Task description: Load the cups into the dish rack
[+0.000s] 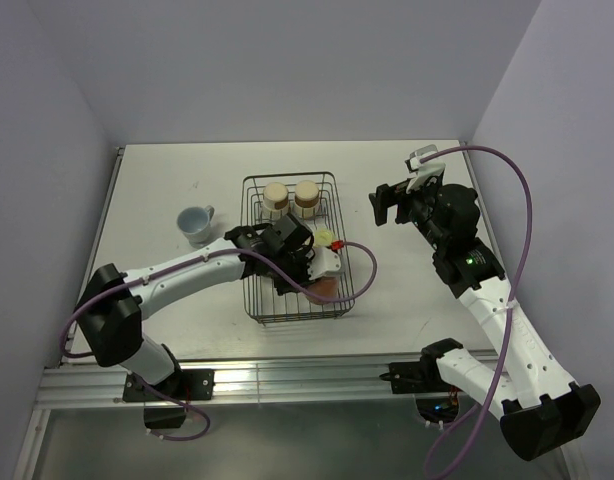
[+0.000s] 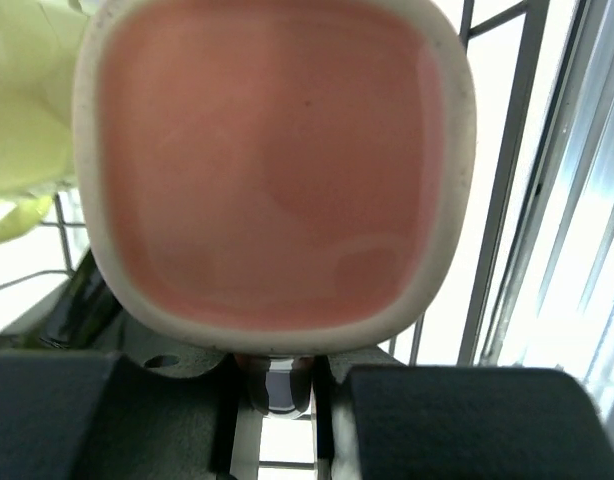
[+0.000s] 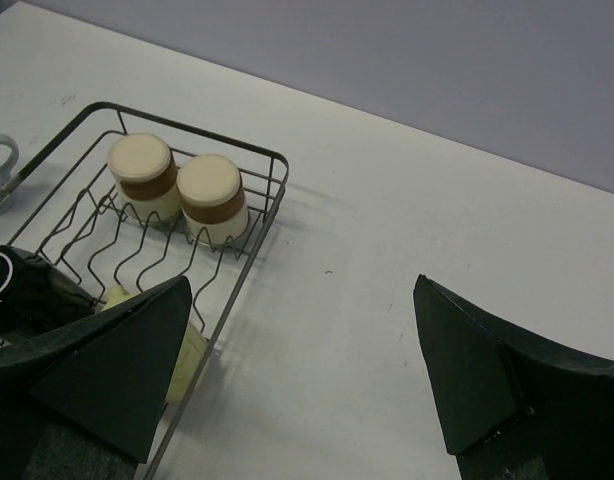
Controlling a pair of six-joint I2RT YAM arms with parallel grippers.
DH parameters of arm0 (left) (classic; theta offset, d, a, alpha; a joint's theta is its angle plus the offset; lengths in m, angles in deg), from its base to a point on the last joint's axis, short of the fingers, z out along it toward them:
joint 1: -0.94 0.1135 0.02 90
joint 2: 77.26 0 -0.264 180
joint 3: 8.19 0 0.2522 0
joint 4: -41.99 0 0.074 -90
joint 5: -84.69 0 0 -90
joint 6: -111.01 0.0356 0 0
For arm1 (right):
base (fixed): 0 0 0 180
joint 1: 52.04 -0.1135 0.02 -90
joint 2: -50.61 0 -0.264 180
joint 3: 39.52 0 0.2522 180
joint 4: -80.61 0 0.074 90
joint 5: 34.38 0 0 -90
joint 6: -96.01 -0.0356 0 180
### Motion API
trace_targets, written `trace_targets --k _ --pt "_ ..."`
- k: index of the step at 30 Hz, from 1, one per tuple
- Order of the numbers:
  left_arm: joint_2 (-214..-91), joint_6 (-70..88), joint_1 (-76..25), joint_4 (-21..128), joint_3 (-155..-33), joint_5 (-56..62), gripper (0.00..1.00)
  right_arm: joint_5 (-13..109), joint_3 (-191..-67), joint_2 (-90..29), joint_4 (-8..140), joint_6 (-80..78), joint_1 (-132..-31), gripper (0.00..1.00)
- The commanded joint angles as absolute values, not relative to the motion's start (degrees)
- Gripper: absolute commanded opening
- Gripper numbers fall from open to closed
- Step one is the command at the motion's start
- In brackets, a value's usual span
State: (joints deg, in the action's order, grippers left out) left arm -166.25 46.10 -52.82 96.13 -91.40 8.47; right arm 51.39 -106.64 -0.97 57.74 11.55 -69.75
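Top external view has the dish rack (image 1: 290, 177) mid-table (image 1: 407, 290), its long axis running 12 to 6 o'clock. At its 12 o'clock end two tan tumblers (image 1: 275, 195) (image 1: 307, 193) stand upright side by side, touching or nearly so, each with a closed cream face up. The left arm reaches in from 8 o'clock, and the left pincer (image 1: 322, 272) sits over the rack's 5 o'clock corner. The salmon-pink mug (image 1: 327, 289) shows just beneath it, inside the wires. From the left wrist, that mug fills the frame. Its rounded-square face, salmon with a pale rim, is turned straight at the lens; mouth or base, I cannot tell. Below it the two dark fingers (image 2: 97, 420) are drawn close together, and a small reddish piece, apparently the mug's handle, is pinched in the narrow gap. The pale yellow mug (image 1: 327, 237) lies in the rack at 12 o'clock of the pink one, close by; which way it points is unclear. The pale blue-grey cup (image 1: 195, 224) stands mouth up on the table at 9 o'clock of the rack, well apart, with its handle toward 1 o'clock. The right pincer (image 1: 385, 205) hangs over bare table at 3 o'clock of the rack, spread wide and holding nothing.
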Motion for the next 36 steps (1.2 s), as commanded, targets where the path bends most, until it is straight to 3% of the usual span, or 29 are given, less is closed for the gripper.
trace_targets --k 1,36 --pt "-165.8 52.6 -53.2 93.7 -96.0 11.9 0.0 50.7 -108.2 -0.4 58.8 10.8 -69.4 1.0" --pt "-173.8 82.5 -49.3 99.5 -100.4 18.7 0.01 49.9 -106.2 0.4 59.1 11.5 -69.4 1.0"
